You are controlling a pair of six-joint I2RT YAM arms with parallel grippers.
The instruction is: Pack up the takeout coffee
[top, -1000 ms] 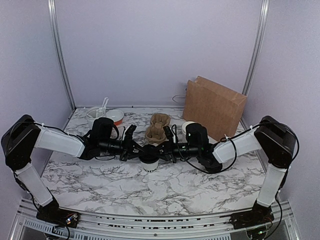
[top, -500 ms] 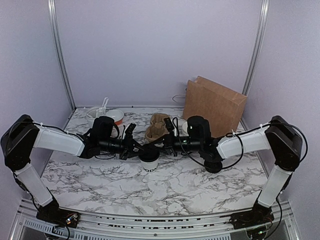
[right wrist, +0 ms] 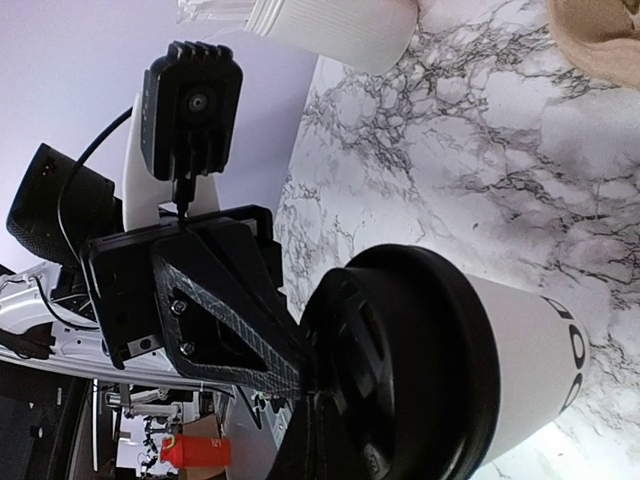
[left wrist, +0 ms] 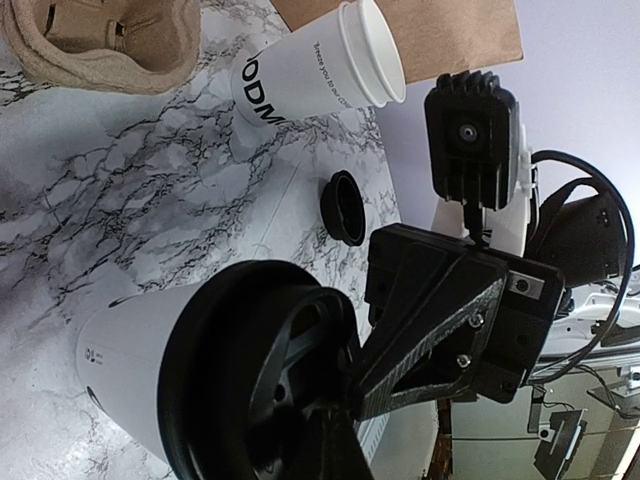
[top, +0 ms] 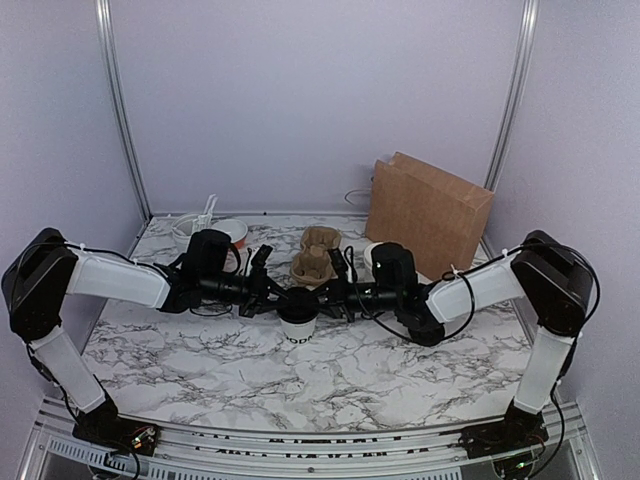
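The takeout coffee (top: 298,320), a white cup with black lettering and a black lid, stands upright at the table's middle. My left gripper (top: 283,297) comes in from the left and my right gripper (top: 318,297) from the right. Both look shut, with their tips resting on the lid's top. In the left wrist view the lid (left wrist: 250,380) fills the bottom, my left gripper (left wrist: 335,435) touches it, and the right gripper's finger (left wrist: 430,330) meets it from the other side. The right wrist view shows the cup (right wrist: 470,370), my right gripper (right wrist: 320,440), and the left gripper's finger (right wrist: 230,320).
A lidless white cup (left wrist: 320,75) stands behind the right arm, with a small black round object (left wrist: 345,207) near it. A cardboard cup carrier (top: 316,254) is behind the coffee. A brown paper bag (top: 428,215) stands at the back right. A utensil holder (top: 188,233) and a bowl (top: 232,232) are at the back left.
The right arm rose a little half a second ago and has come back down, so its tip is on the lid again. The left arm and the cup have barely moved.
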